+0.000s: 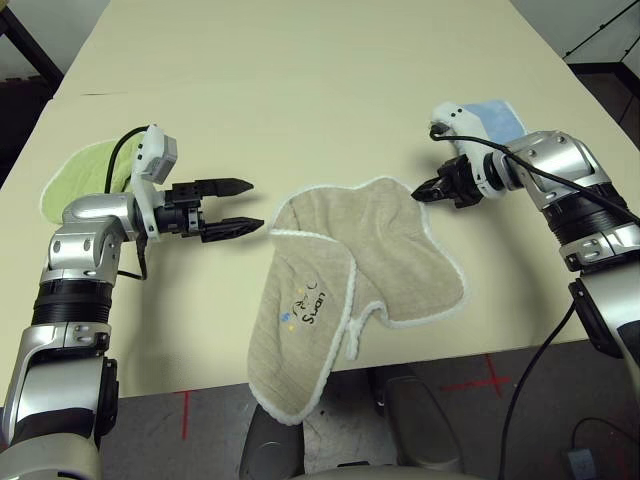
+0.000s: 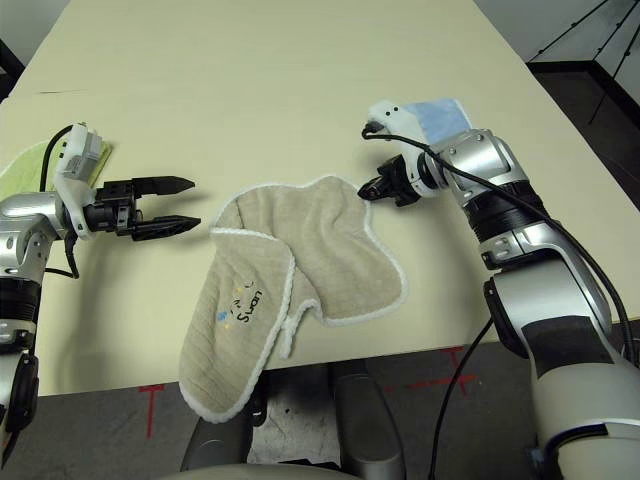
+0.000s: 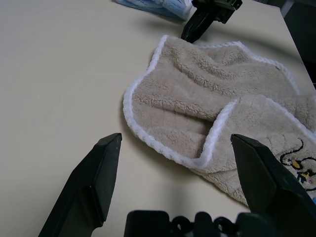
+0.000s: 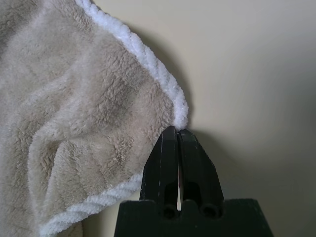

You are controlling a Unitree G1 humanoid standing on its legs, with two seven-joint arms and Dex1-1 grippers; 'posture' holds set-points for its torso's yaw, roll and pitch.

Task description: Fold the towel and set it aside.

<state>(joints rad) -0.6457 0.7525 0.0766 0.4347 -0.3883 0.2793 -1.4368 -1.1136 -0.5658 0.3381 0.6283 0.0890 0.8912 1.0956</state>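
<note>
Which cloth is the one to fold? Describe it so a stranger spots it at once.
On the cream table, look at the near edge, between the two arms. The crumpled beige terry towel lies there, one end hanging over the edge. Unlike the light green cloth and folded light blue towel, it has a small embroidered logo.

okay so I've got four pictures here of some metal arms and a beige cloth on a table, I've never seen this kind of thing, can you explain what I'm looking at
This is a humanoid robot at a table. Two pictures come from cameras in its head, looking down over its silver arms. The other two come from cameras on its wrists, looking along the black fingers. A crumpled beige towel with white edging lies at the near table edge, partly hanging over. The right gripper is shut, its tips at the towel's far corner; whether it pinches the cloth is unclear. The left gripper is open beside the towel. A green cloth and a blue towel lie further out.
</note>
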